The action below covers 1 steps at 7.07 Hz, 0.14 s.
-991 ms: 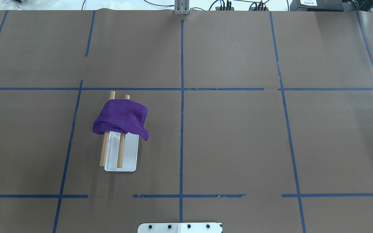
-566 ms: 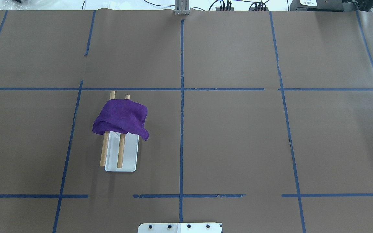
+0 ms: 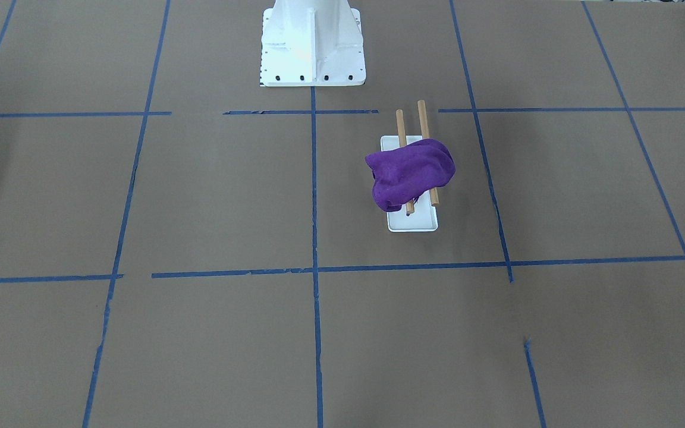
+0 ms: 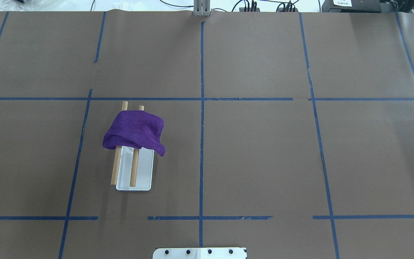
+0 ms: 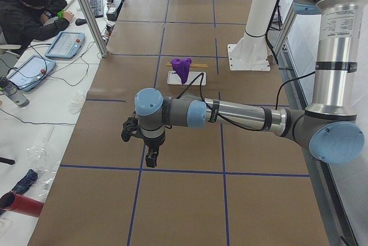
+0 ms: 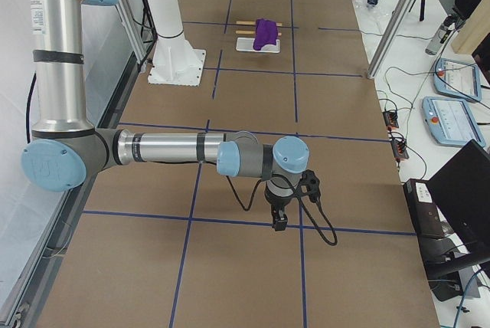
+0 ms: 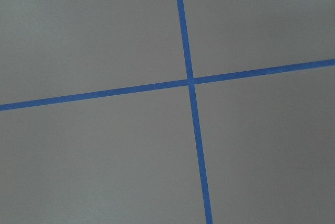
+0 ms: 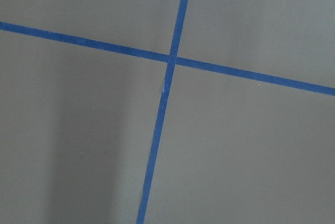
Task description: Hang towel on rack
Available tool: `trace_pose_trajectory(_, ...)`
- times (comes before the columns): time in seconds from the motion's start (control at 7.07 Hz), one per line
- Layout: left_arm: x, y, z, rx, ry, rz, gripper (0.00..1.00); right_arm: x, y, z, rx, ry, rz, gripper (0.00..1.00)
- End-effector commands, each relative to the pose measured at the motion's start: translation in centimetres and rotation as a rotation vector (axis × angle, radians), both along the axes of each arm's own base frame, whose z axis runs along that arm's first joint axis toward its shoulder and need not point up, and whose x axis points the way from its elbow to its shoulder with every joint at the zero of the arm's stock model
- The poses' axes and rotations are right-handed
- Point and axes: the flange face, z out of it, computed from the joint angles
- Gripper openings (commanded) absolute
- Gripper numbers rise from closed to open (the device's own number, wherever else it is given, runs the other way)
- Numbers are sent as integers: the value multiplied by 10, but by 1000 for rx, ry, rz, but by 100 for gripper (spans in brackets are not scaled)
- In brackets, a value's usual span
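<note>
A purple towel lies draped over both wooden rods of the rack, bunched toward the rods' far end, on the table's left half. It also shows in the front view on the rack. Neither gripper touches it. My left gripper hangs over the table's left end, far from the rack. My right gripper hangs over the right end, far from the towel. I cannot tell whether either is open or shut. Both wrist views show only brown table and blue tape.
The white robot pedestal stands at the table's near middle edge. Blue tape lines grid the brown table. An operator sits at a side desk with tablets beyond the far edge. Cables and boxes lie past the far edge.
</note>
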Motion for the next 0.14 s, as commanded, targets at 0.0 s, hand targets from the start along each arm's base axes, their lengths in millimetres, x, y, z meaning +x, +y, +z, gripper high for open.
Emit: trace_pose_trajectory(0.0,0,0,0,-2,1,-1,100,0,0,-1,2,0,0,100)
